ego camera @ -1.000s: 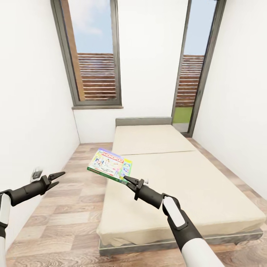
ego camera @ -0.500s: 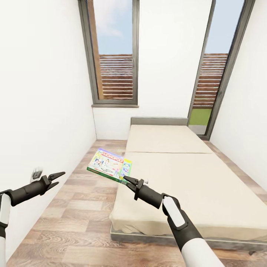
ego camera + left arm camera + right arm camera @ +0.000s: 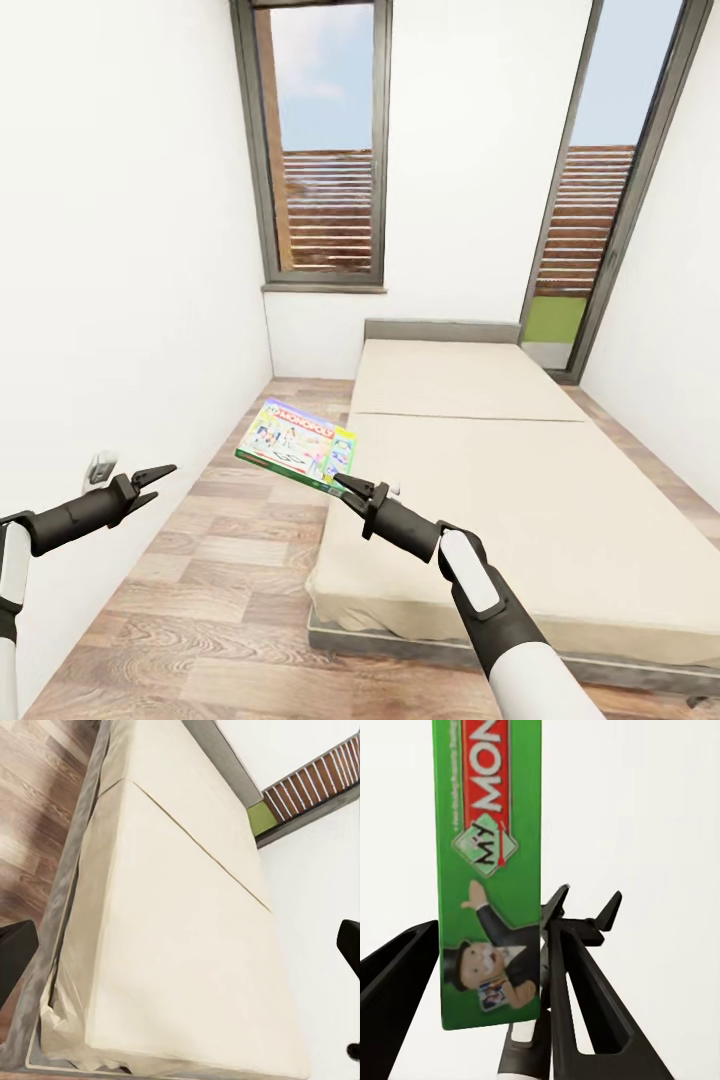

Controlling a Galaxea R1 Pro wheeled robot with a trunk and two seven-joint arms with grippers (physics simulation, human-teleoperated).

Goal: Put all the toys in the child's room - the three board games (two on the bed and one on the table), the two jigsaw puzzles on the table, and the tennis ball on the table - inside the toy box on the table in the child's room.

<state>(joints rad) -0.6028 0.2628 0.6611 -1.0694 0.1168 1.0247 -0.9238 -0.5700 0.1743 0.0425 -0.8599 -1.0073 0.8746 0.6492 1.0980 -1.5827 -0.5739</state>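
Hiding under fingers (image 3: 345, 487): Monopoly box (image 3: 298, 446) corner

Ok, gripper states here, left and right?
Left gripper: open, empty.
Right gripper: shut on the Monopoly box, gripping its edge.

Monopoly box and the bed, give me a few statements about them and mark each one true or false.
1. The right end effector grips the Monopoly box by one edge. True.
2. The Monopoly box lies on the bed. False: it is held in the air, above the floor beside the bed.
3. The left end effector carries a second game. False: it is open and holds nothing.
4. The mattress top is bare. True.
5. The bed's headboard stands near the windowed wall. True.
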